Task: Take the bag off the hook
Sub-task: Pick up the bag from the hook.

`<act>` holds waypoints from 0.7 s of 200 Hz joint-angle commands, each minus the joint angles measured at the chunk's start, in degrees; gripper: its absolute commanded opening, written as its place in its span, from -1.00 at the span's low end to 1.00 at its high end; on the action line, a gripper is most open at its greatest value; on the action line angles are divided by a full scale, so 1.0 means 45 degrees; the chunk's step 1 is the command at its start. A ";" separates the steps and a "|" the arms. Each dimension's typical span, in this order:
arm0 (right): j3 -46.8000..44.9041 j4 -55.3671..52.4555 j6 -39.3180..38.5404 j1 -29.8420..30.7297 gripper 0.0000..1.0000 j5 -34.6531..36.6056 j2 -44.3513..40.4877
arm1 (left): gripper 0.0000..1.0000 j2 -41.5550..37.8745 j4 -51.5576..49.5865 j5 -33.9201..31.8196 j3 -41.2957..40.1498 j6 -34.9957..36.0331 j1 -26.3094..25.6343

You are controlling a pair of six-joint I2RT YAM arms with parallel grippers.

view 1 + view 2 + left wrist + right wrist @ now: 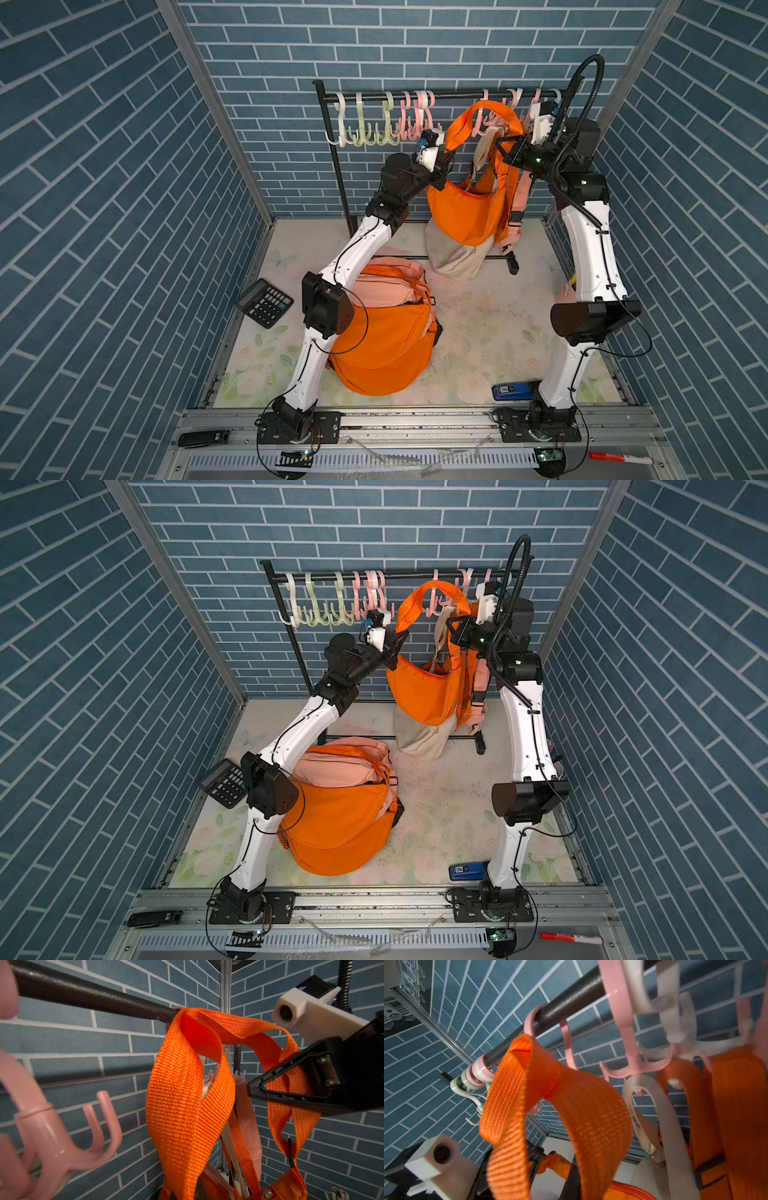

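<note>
A: Finding the bag (461,212) hanging clear of the bench (490,316), toward the right end of the rail (83,995). Seeing its strap (187,1095) looping up level with the rail, beside a pink hook (633,1066). Not managing to tell whether clear of the prongs.

B: Judging handling: soft cloth, sagging, probably light. Floppy webbing, rough enough for gripping. Favouring hold on both strap legs, not the pouch.

A: Noting left jaws pinching the strap just above the bag's left corner. Right jaws clamping the other leg.

B: Logging pose: left arm (365,245) reaching up and rightward over a second orange bag (382,345) on the bench. Right arm (590,249) standing near upright, wrist turning inward.

A: Flagging a cream strap (670,1118) sharing that hook, probably risking a snag.
</note>
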 commanded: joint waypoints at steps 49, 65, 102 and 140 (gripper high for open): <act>-0.0887 -0.0086 0.0338 -0.0042 -1.00 -0.0469 -0.1764 | -1.00 -0.3305 -0.0088 -0.0273 -0.2538 0.0365 0.0072; -0.2296 0.0452 0.0359 -0.0002 -1.00 -0.0570 -0.2799 | -1.00 -0.4119 -0.0125 -0.0413 -0.3470 0.0326 0.0063; -0.6469 0.2568 0.0515 0.0241 -1.00 -0.0325 -0.5652 | -1.00 -0.6404 0.0166 -0.0870 -0.6163 0.0006 0.0060; -0.8124 0.2661 0.0418 0.0445 -1.00 -0.0290 -0.7376 | -1.00 -0.8878 0.0210 -0.1594 -0.8963 -0.0215 0.0061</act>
